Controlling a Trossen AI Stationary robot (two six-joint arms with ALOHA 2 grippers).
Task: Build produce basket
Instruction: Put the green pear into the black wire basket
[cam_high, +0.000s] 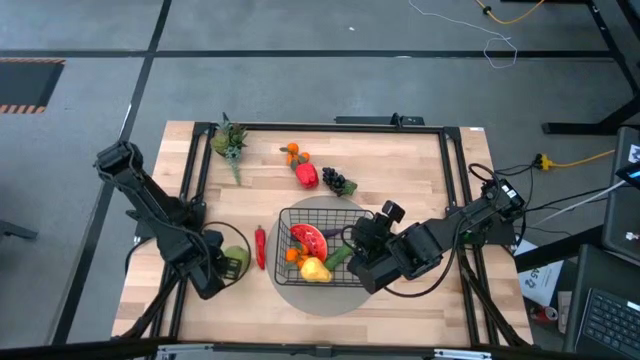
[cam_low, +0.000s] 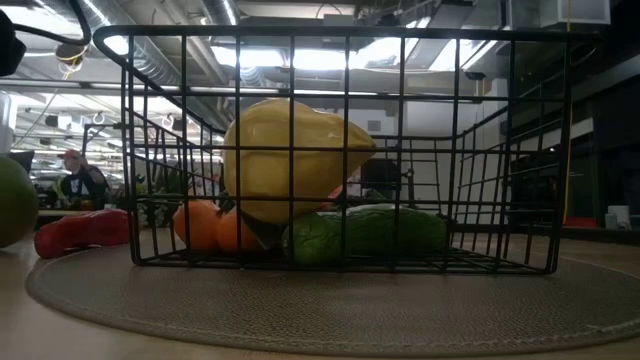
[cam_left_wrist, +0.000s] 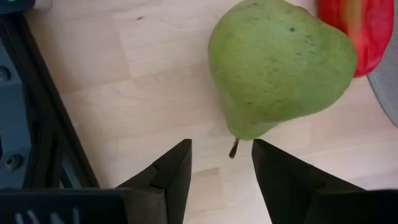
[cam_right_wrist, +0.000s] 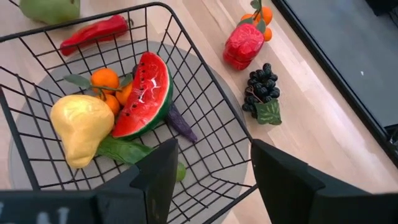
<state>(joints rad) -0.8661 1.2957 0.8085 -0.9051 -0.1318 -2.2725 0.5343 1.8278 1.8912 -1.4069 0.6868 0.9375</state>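
Observation:
The black wire basket (cam_high: 322, 212) stands on a grey round mat (cam_high: 300, 296) and holds a watermelon slice (cam_right_wrist: 146, 93), a yellow pear (cam_right_wrist: 81, 127), oranges (cam_right_wrist: 106, 84), an eggplant (cam_right_wrist: 180, 124) and a green cucumber (cam_low: 370, 232). My right gripper (cam_right_wrist: 214, 162) hovers open above the basket's right part. My left gripper (cam_left_wrist: 221, 158) is open at the table's left. Its fingertips stand on either side of the stem (cam_left_wrist: 234, 148) of a green pear (cam_left_wrist: 280, 62), which lies on the wood. A red chili (cam_high: 260, 247) lies between pear and basket.
Beyond the basket on the far half of the table lie a red pepper (cam_high: 306, 175), oranges (cam_high: 292, 153) and dark grapes (cam_high: 338, 183). A leafy sprig (cam_high: 230, 140) sits at the far left corner. A black frame rail (cam_left_wrist: 37, 93) runs close beside my left gripper.

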